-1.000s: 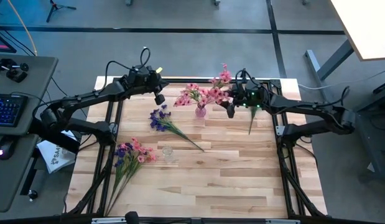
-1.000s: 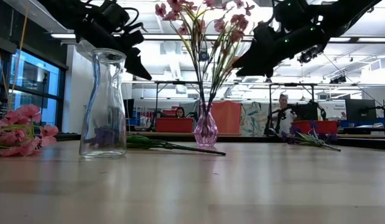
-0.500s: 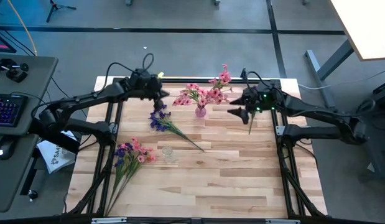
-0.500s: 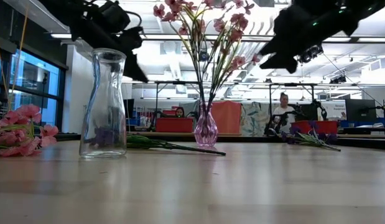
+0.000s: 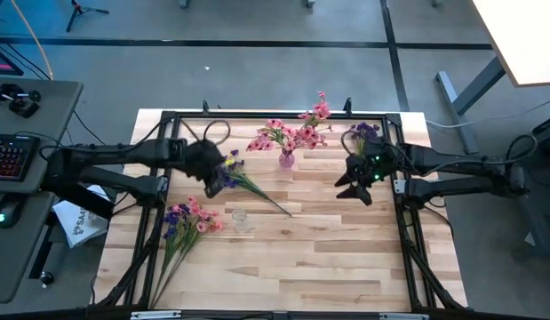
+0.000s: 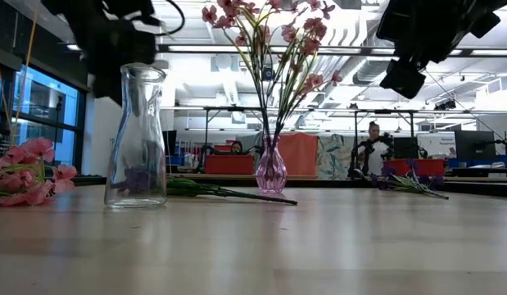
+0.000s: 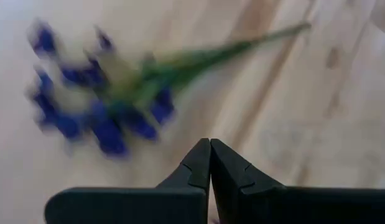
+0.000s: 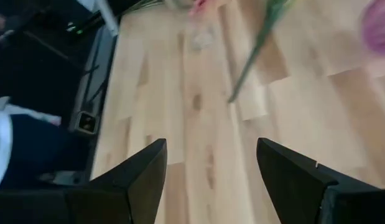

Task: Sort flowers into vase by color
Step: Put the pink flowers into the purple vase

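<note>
High view: left gripper [image 5: 212,178] over purple flowers [image 5: 228,171]; left wrist view shows fingers [image 7: 198,168] pressed together, empty. Right gripper [image 5: 353,185] partly open, empty. Low view shows clear vase [image 6: 137,139] empty, pink vase [image 6: 271,170] holding pink flowers [image 6: 269,33].

The left gripper [image 5: 214,180] now sits lower, toward 6 o'clock, over the purple spray [image 5: 228,172]; the right gripper [image 5: 353,187] swings off the pink vase [image 5: 286,159] toward 4 o'clock.

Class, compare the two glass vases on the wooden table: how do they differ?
The small pink glass vase holds pink flower sprays; the clear glass carafe vase stands empty. The pink vase is bulbous and tinted, the carafe tall and colourless. Both stand upright.
</note>
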Robot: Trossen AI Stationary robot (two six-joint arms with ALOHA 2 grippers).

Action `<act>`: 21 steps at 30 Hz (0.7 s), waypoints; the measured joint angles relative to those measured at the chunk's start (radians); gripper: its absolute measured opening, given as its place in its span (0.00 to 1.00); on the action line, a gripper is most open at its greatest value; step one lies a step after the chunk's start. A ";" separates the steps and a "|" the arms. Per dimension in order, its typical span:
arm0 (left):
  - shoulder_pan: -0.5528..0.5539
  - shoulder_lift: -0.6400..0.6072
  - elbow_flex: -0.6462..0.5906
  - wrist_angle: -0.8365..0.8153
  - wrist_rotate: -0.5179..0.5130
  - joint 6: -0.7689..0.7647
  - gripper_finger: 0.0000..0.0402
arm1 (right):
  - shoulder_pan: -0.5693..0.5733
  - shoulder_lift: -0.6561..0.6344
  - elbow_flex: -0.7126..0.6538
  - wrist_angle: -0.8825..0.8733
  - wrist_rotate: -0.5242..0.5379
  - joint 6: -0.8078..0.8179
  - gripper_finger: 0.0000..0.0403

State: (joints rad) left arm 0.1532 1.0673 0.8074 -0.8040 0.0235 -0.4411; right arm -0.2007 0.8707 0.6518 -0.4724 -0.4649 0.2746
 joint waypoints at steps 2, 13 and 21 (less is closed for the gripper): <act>-0.070 -0.005 0.000 -0.028 -0.001 -0.148 0.00 | 0.043 0.015 0.000 0.015 0.001 0.047 0.60; -0.507 0.040 -0.032 -0.078 -0.003 -0.608 0.00 | 0.274 0.130 0.000 0.304 0.327 0.459 0.60; -0.821 0.046 -0.082 -0.067 -0.040 -0.807 0.00 | 0.355 0.263 0.000 0.479 0.449 0.677 0.60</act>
State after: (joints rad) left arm -0.6683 1.1131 0.7256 -0.8709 -0.0169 -1.2482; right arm 0.1544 1.1340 0.6518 0.0062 -0.0155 0.9521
